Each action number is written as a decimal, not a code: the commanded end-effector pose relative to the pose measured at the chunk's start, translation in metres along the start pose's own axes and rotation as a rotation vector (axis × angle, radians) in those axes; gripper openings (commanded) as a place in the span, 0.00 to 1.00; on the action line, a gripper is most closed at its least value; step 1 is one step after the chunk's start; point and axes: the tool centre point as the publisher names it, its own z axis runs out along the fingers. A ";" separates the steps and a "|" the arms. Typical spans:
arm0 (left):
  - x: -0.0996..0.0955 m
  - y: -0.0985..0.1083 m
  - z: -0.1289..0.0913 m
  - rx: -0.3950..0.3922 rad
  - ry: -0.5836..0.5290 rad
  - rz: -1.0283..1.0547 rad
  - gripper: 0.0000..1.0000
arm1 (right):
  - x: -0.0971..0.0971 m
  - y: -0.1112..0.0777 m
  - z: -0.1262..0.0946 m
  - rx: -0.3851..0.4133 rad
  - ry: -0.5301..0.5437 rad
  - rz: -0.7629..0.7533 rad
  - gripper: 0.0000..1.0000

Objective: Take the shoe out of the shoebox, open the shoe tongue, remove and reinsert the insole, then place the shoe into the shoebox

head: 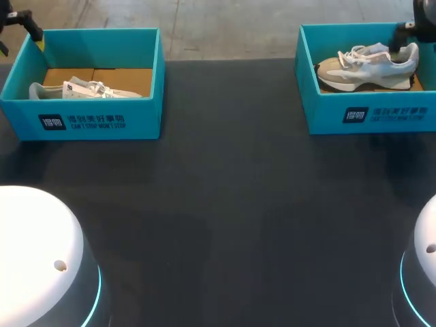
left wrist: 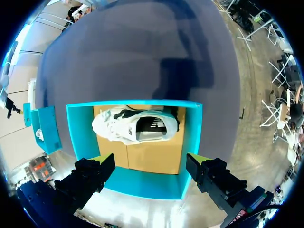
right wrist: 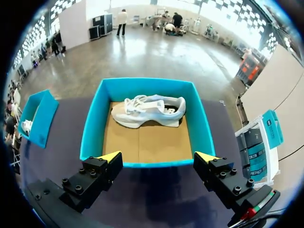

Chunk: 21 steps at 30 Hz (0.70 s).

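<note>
The white-and-beige lace-up sneaker (right wrist: pixel 149 110) sat inside the teal cardboard shoebox (right wrist: pixel 92 128), ahead of the right gripper (right wrist: pixel 158 156), whose fingers stood apart. The left gripper (left wrist: pixel 151 161) had its fingers apart too. Light and soft-sided, the sneaker would likely hold best at the stiffer heel collar.

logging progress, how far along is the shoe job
Done: nothing visible; the left shoe lies in the left shoebox, the right shoe in the right shoebox. In hand: nothing; left hand and right hand open, empty by them. Left: every step.
</note>
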 end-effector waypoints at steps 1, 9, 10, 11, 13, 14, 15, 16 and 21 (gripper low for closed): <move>0.000 -0.001 0.000 -0.002 0.003 0.001 1.00 | 0.000 0.034 0.029 0.051 0.014 -0.019 1.00; 0.000 -0.001 0.000 -0.002 0.003 0.001 1.00 | -0.012 0.065 0.063 0.140 0.048 -0.049 1.00; 0.000 -0.001 0.000 -0.002 0.003 0.001 1.00 | -0.014 0.069 0.067 0.150 0.048 -0.049 1.00; 0.000 -0.001 0.000 -0.002 0.003 0.001 1.00 | -0.017 0.072 0.070 0.164 0.045 -0.050 1.00; 0.000 -0.001 0.000 -0.002 0.003 0.001 1.00 | -0.023 0.078 0.078 0.187 0.047 -0.034 1.00; 0.000 -0.001 0.000 -0.002 0.003 0.001 1.00 | -0.025 0.080 0.082 0.203 0.041 -0.036 1.00; 0.000 -0.001 0.000 -0.002 0.003 0.001 1.00 | -0.027 0.081 0.084 0.205 0.037 -0.036 1.00; 0.000 -0.001 0.000 -0.002 0.003 0.001 1.00 | -0.029 0.083 0.087 0.225 0.033 -0.037 1.00; 0.000 -0.001 0.000 -0.002 0.003 0.001 1.00 | -0.035 0.088 0.100 0.272 0.046 -0.027 1.00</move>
